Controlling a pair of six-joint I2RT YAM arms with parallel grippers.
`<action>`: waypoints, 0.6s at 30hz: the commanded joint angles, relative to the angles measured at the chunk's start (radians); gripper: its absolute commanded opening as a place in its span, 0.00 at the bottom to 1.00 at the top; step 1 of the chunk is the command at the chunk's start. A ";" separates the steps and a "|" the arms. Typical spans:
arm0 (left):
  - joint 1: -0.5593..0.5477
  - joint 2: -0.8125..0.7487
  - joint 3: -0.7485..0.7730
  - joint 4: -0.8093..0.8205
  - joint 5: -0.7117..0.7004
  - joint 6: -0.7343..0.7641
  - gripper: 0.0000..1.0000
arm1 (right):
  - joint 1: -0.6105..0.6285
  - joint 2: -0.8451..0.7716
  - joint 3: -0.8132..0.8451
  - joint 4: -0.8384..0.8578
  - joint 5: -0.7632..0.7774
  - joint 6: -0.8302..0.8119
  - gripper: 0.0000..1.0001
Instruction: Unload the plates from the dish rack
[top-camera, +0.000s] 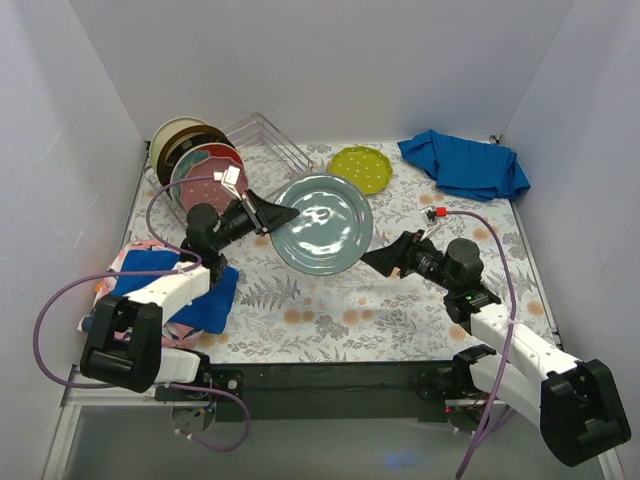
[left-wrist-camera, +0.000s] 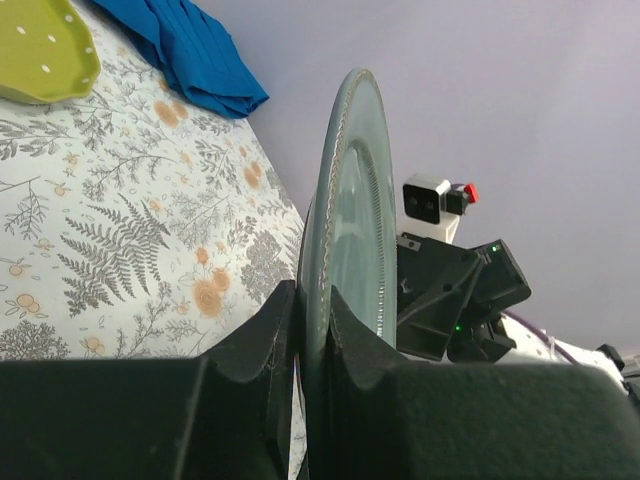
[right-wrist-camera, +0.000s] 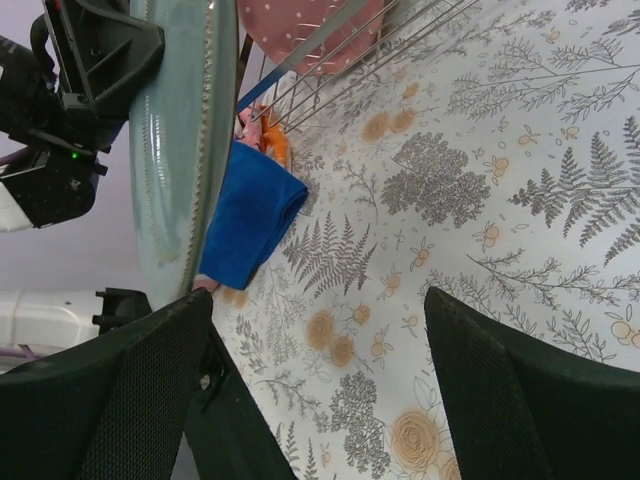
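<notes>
Left claw (top-camera: 281, 214) tight on grey-teal plate (top-camera: 325, 228) rim, right claw (top-camera: 368, 261) wide apart, 2 arms angled inward.

The grey-teal plate (top-camera: 322, 222) looks smooth and glossy.

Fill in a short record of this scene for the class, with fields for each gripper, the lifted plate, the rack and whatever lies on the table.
left gripper: shut on the rim of the grey-teal plate
grey-teal plate: lifted off the table, tilted
right gripper: open, close to that plate's edge, holding nothing
dish rack: back left, several plates standing in it
lime-green plate: flat on the table, behind the lifted plate
blue cloths: one back right, one by the left arm
</notes>
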 joint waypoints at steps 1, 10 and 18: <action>-0.042 -0.030 -0.019 0.191 -0.029 -0.063 0.00 | -0.001 0.046 -0.019 0.221 -0.044 0.080 0.90; -0.055 0.016 -0.059 0.261 -0.040 -0.077 0.00 | 0.001 0.076 -0.034 0.287 -0.086 0.096 0.86; -0.055 -0.062 -0.052 0.137 -0.101 -0.019 0.00 | -0.094 -0.037 -0.106 0.125 0.034 0.097 0.90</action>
